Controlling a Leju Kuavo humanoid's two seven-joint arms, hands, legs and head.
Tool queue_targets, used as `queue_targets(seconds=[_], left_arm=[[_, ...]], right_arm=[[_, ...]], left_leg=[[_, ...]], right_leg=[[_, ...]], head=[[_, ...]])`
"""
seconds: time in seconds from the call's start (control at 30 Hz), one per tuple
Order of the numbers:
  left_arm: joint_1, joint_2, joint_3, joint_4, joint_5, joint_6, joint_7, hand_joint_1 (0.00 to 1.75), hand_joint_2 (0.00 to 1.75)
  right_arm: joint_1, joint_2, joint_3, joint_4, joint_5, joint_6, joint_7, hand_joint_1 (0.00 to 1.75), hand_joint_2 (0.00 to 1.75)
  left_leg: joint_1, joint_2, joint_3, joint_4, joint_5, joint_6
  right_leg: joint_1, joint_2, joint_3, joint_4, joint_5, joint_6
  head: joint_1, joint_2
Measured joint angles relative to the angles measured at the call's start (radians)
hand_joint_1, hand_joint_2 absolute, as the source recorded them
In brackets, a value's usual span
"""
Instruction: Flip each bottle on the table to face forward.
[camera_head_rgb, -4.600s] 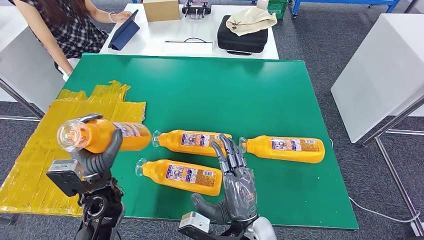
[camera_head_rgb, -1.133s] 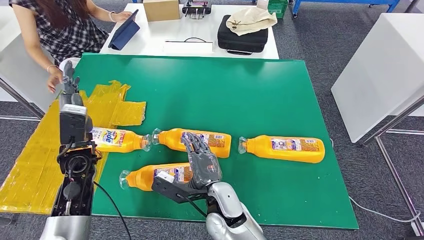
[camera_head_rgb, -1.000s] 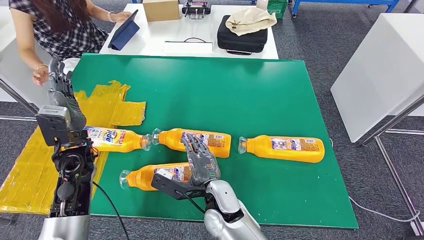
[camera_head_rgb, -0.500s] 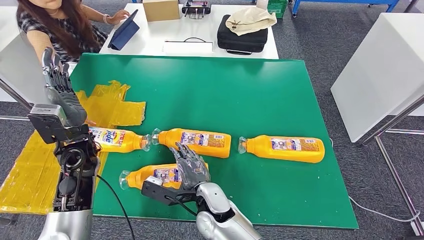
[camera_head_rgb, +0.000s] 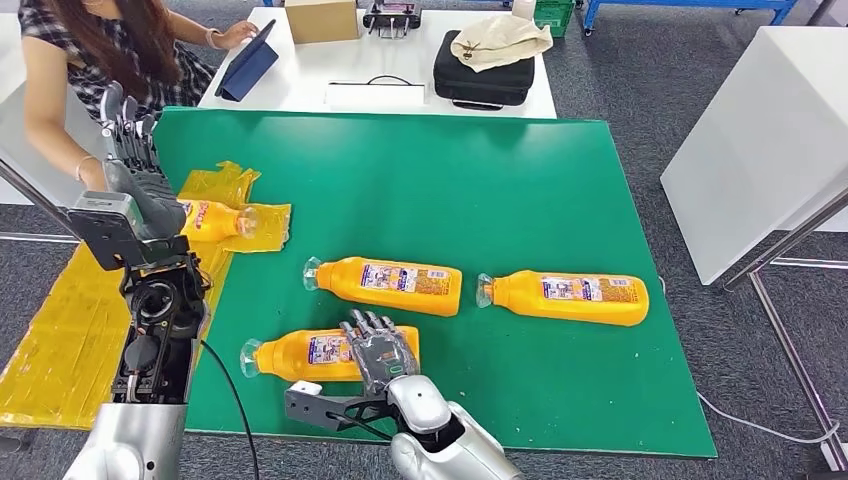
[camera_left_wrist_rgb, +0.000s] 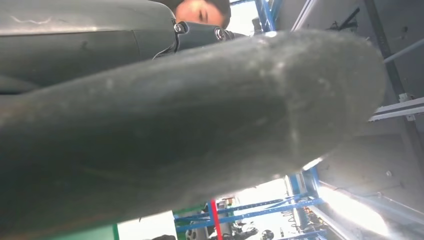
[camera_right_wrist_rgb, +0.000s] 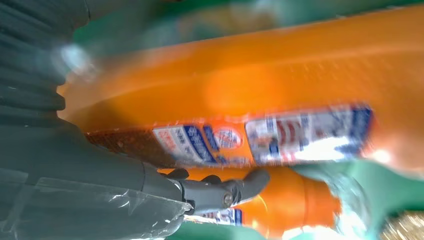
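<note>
The left arm stands raised over the table's (camera_head_rgb: 600, 180) left edge. The left robot hand (camera_head_rgb: 135, 165) points upward with fingers extended and apart; it grips nothing. Just beside it, a bottle (camera_head_rgb: 215, 220) lies on the yellow sheet (camera_head_rgb: 60, 330) near the left edge, its front label up and its cap toward the table's middle.

The right arm enters over the near edge. The right robot hand (camera_head_rgb: 375, 345) lies palm-down on the front bottle (camera_head_rgb: 300, 357), fingers (camera_head_rgb: 365, 322) draped over the bottle's base end. Whether the fingers close around the bottle cannot be told. The front bottle lies near the near edge, cap toward the left, back label up.

The middle bottle (camera_head_rgb: 390, 285) lies just beyond the front bottle, cap to the left, back label up. The right bottle (camera_head_rgb: 570, 297) lies beside it toward the right edge, apart from it, cap to the left, back label up.

A person (camera_head_rgb: 100, 60) sits at the far left corner.

The right wrist view is blurred. It shows a bottle (camera_right_wrist_rgb: 280, 100) close behind the robot hand (camera_right_wrist_rgb: 100, 165), its printed label (camera_right_wrist_rgb: 260, 137) visible, and a dark finger (camera_right_wrist_rgb: 225, 192) reaching past a second orange bottle (camera_right_wrist_rgb: 295, 202). The left wrist view shows the left robot hand's thick thumb (camera_left_wrist_rgb: 200, 130) at close range, with blue racking (camera_left_wrist_rgb: 235, 217) beyond it.
</note>
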Motion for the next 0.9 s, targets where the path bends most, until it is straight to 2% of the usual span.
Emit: queue_targets(seconds=[0.1, 0.27, 0.4, 0.7, 0.83, 0.9], left_arm=[[-0.013, 0.000, -0.017, 0.010, 0.012, 0.007, 0.010, 0.00, 0.00], [-0.043, 0.000, -0.034, 0.041, 0.027, 0.009, 0.011, 0.00, 0.00], [-0.080, 0.000, -0.048, 0.077, 0.040, 0.008, 0.009, 0.00, 0.00], [-0.165, -0.007, -0.074, 0.144, 0.050, 0.011, 0.032, 0.00, 0.00], [-0.170, -0.006, -0.077, 0.155, 0.061, 0.009, 0.051, 0.00, 1.75], [-0.164, -0.002, -0.078, 0.158, 0.069, 0.004, 0.059, 0.00, 1.75]], right_arm=[[-0.011, -0.001, 0.003, 0.042, 0.042, 0.047, 0.046, 0.00, 1.75], [-0.029, -0.007, -0.009, 0.084, 0.062, 0.085, 0.055, 0.00, 1.75], [-0.041, -0.001, -0.029, 0.106, 0.075, 0.121, 0.066, 1.75, 1.75], [-0.047, 0.005, -0.078, 0.121, 0.073, 0.132, 0.068, 1.75, 1.75], [-0.015, 0.003, -0.127, 0.078, 0.034, 0.059, 0.068, 1.75, 1.75], [0.026, -0.009, -0.164, 0.001, 0.016, 0.034, 0.070, 1.75, 1.75]], left_leg=[[0.000, -0.001, 0.006, 0.000, -0.002, 0.000], [-0.001, -0.002, 0.027, -0.002, -0.011, -0.002], [-0.001, -0.002, 0.033, -0.002, -0.010, 0.000], [-0.002, -0.001, 0.039, -0.001, -0.009, 0.002], [-0.002, -0.001, 0.038, -0.001, -0.009, 0.002], [-0.002, -0.002, 0.034, -0.001, -0.008, 0.002]], right_leg=[[0.000, 0.000, 0.002, -0.001, -0.002, 0.000], [-0.001, -0.001, 0.015, -0.002, -0.013, -0.001], [-0.001, -0.001, 0.021, -0.002, -0.011, -0.001], [-0.001, -0.001, 0.029, -0.002, -0.009, 0.001], [-0.001, -0.001, 0.032, -0.002, -0.009, 0.001], [-0.001, -0.001, 0.033, -0.002, -0.008, 0.001]], head=[[0.001, 0.000], [0.001, 0.000], [0.000, 0.000], [0.000, 0.000], [0.000, 0.000], [0.000, 0.000]])
